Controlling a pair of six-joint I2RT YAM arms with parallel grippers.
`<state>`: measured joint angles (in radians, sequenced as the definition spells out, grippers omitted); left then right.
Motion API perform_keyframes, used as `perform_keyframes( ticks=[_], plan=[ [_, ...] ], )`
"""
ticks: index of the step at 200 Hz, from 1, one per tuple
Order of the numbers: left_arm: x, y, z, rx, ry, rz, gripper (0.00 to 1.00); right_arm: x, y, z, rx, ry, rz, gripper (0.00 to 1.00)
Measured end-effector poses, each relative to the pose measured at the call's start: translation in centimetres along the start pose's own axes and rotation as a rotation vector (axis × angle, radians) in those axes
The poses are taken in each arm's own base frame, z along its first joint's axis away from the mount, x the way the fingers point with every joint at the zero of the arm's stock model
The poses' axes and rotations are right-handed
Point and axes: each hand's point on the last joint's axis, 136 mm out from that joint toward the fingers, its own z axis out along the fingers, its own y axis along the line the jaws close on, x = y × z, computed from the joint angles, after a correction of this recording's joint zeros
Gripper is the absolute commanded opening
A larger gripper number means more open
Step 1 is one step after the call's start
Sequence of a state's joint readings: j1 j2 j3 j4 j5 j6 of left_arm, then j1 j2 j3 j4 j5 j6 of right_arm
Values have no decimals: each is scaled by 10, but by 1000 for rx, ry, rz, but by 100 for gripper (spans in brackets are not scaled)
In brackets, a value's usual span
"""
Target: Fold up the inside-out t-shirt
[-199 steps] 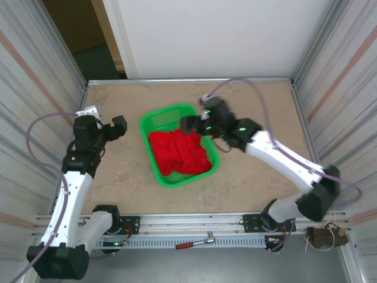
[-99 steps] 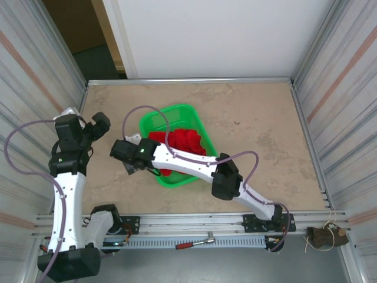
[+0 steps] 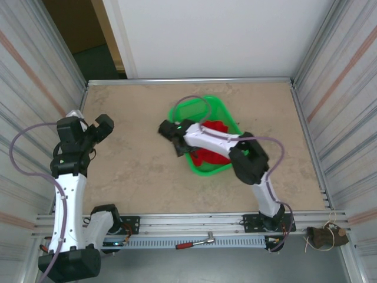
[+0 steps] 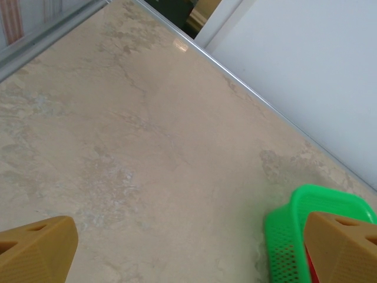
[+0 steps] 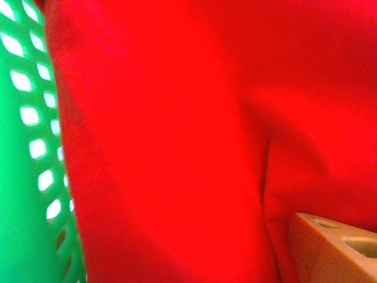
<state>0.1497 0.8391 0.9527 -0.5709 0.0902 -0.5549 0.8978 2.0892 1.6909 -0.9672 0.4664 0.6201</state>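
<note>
While the t-shirt (image 3: 205, 156) lies bunched in the basket (image 3: 207, 170) near the table (image 3: 141, 171) centre | right gripper (image 3: 174, 137) at basket's 9 o'clock rim, jaws apart, nosed against cloth, pushing the basket to the right | left gripper (image 3: 101, 126) at table's 9 o'clock, jaws wide, leaving room.
</note>
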Motion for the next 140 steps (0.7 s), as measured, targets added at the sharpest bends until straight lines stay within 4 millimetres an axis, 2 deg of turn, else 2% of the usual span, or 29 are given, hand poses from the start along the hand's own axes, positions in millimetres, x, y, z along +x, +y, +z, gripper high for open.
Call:
perform_keyframes(
  ticks=[36,57,89,117,140],
  plan=[
    [13,1,5,26,27,-31,99,-26,-121,31,51,20,236,86],
    [22,1,11,47,53,-56,99,-40,-173,50,77,17,321,87],
    [38,3,21,65,107,-91,99,-50,-226,71,92,20,362,89],
    [38,-1,24,86,115,-111,99,-62,-255,86,88,17,383,90],
    [36,-5,25,105,113,-114,99,-75,-275,89,78,3,411,91]
  ],
)
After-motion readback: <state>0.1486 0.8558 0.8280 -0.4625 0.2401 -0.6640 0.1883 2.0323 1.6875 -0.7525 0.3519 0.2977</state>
